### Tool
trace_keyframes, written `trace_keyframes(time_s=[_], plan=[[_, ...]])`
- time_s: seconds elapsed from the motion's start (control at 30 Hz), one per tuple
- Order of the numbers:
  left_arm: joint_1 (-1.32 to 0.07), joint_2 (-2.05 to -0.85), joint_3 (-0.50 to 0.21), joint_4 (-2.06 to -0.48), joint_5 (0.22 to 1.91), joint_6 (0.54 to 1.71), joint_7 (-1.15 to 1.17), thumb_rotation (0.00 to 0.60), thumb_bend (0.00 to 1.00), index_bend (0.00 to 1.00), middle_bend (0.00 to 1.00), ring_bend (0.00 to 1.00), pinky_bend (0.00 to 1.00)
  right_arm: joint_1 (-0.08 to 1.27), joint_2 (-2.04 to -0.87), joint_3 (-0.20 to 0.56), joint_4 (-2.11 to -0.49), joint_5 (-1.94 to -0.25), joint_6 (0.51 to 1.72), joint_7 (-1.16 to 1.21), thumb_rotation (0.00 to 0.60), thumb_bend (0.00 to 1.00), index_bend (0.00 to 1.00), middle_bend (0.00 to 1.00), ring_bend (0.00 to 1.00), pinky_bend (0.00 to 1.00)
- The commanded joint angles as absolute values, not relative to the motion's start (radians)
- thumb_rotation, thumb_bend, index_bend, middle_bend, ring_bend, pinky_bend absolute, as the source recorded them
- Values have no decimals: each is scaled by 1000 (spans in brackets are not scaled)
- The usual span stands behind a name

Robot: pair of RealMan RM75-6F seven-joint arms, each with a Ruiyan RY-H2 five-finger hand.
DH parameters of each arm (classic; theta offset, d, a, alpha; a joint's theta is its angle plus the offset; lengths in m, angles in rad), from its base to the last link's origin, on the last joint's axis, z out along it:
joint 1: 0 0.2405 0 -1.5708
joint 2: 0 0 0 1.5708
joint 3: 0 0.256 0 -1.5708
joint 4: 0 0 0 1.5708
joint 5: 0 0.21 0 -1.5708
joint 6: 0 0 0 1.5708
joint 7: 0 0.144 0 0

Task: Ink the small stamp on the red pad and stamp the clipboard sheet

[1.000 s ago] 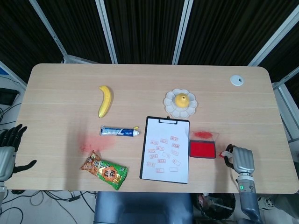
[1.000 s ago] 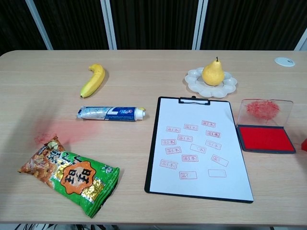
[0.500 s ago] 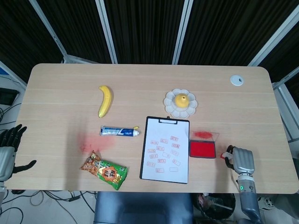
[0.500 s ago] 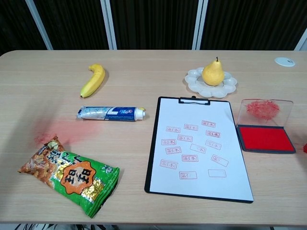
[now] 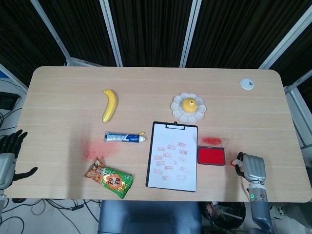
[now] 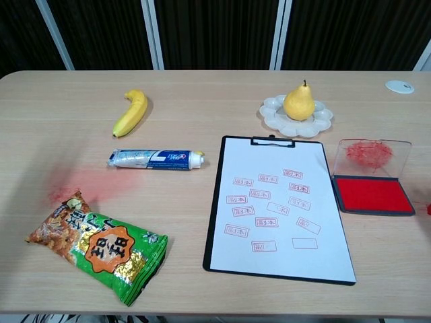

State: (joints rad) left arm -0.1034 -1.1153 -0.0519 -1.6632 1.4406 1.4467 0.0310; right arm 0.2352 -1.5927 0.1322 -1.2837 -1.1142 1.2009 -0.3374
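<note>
The clipboard (image 5: 172,156) lies at the table's front middle, and its white sheet (image 6: 277,208) carries several red stamp marks. Right of it sits the red ink pad (image 5: 211,156), its clear lid (image 6: 372,153) open toward the back. My right hand (image 5: 252,168) hangs at the front right, just right of the pad, fingers curled around a small red-and-white stamp (image 5: 238,163). In the chest view only a red sliver of the stamp (image 6: 428,209) shows at the right edge. My left hand (image 5: 9,155) is off the table's left edge, fingers apart and holding nothing.
A banana (image 5: 110,105) and a toothpaste tube (image 5: 125,137) lie left of the clipboard. A green snack bag (image 5: 108,177) sits at the front left near a red smear (image 5: 97,148). A pear on a white plate (image 5: 188,107) stands behind the clipboard. A white disc (image 5: 247,84) is far right.
My right hand has drifted slightly toward the table's front edge with the stamp, which has slid further out of the chest view. The left hand has not moved.
</note>
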Motion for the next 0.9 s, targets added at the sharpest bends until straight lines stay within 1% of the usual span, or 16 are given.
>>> trace_keyframes(time_s=[0.03, 0.4, 0.9], plan=[[-103, -1116, -53, -1663, 1440, 1447, 30, 600, 21, 0, 0, 0, 0, 235, -1592, 132, -1285, -1113, 1200, -341, 600, 501, 646, 528, 631, 781], [-103, -1115, -53, -1663, 1440, 1446, 30, 600, 21, 0, 0, 0, 0, 236, -1586, 133, -1296, -1099, 1195, -359, 600, 501, 573, 479, 589, 781], [-103, -1116, -53, -1662, 1441, 1448, 28, 600, 21, 0, 0, 0, 0, 237, -1580, 132, -1303, -1097, 1194, -365, 600, 501, 507, 434, 581, 781]])
